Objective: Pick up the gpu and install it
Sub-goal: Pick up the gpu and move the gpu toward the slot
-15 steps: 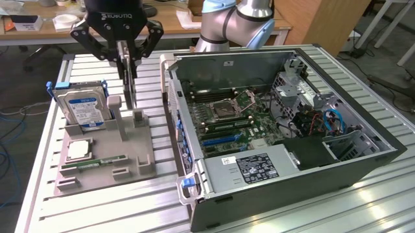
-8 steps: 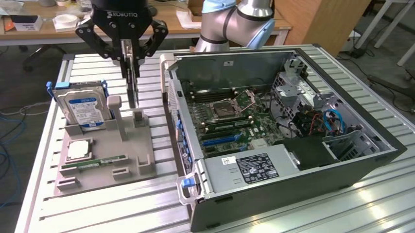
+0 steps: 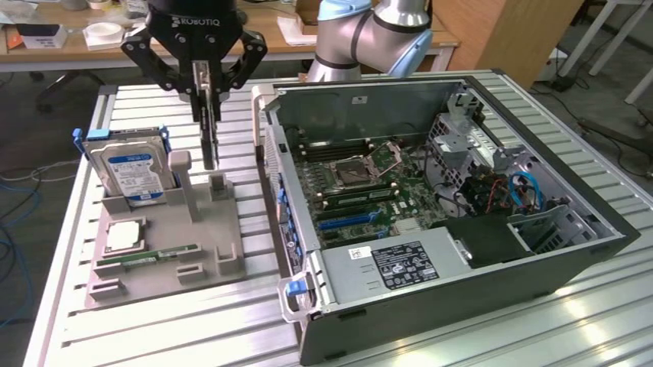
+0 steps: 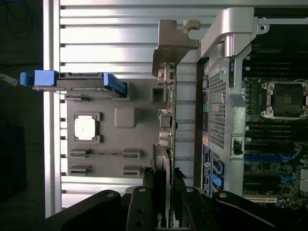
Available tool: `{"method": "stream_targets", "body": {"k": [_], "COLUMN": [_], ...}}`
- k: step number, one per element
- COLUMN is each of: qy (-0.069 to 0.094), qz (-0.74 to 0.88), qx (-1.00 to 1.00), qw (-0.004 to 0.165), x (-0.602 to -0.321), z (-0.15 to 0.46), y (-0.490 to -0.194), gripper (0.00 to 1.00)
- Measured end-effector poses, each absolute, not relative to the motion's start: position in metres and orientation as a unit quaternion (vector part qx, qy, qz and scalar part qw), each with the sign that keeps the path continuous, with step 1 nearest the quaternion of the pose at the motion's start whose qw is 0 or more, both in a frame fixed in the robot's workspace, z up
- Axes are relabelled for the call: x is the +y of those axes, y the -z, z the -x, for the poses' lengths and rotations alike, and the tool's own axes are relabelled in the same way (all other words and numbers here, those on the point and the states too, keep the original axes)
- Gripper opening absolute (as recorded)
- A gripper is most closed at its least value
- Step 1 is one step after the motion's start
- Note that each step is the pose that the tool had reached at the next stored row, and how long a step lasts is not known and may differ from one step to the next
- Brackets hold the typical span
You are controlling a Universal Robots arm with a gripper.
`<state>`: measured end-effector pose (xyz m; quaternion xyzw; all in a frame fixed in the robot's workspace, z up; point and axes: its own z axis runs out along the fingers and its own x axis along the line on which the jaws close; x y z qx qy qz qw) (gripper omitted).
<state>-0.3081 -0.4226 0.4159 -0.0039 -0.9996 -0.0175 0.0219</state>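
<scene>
Gripper (image 3: 208,90) with jaws closed part-way on the top edge of the graphics card (image 3: 210,138), one finger on each flat face. The card hangs edge-down and upright, which suits a board that seats vertically in a slot. In the wrist view the fingers (image 4: 142,207) flank the thin card (image 4: 169,144) seen edge-on, with its metal end bracket (image 4: 174,38) at the far end from the gripper.

The card is above the grey holder tray (image 3: 164,289), over its right edge, by the slotted post at the back right. Its lower edge appears just clear of the post, though from this angle contact cannot be ruled out.

In the exterior view the hard drive (image 3: 131,164) stands upright in the tray at about 8 o'clock from the gripper. A processor chip (image 3: 122,235) lies flat and a memory stick (image 3: 153,255) stands on its long edge further along at about 7 o'clock. Each part has its own recess, which keeps it fixed and reachable from above.

The open computer case (image 3: 571,264) lies on its side at about 4 o'clock from the gripper, just beside the tray. Its main board (image 3: 378,183) faces up, so slots are reachable from above. The card is not yet installed.

The arm (image 3: 372,30) comes in from about 1 o'clock behind the case. The wrist points straight down, with the jaws in line above the card. Everything rests on a ribbed metal table (image 3: 153,340).
</scene>
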Motion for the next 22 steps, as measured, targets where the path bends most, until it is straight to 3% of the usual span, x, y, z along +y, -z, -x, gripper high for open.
{"method": "stream_targets", "body": {"k": [22], "qy": [0.017], "qz": [0.004], "qx": [-1.0], "qw": [0.022], "x": [-0.423], "z": [0.295], "y": [-0.416], "gripper": [0.26]}}
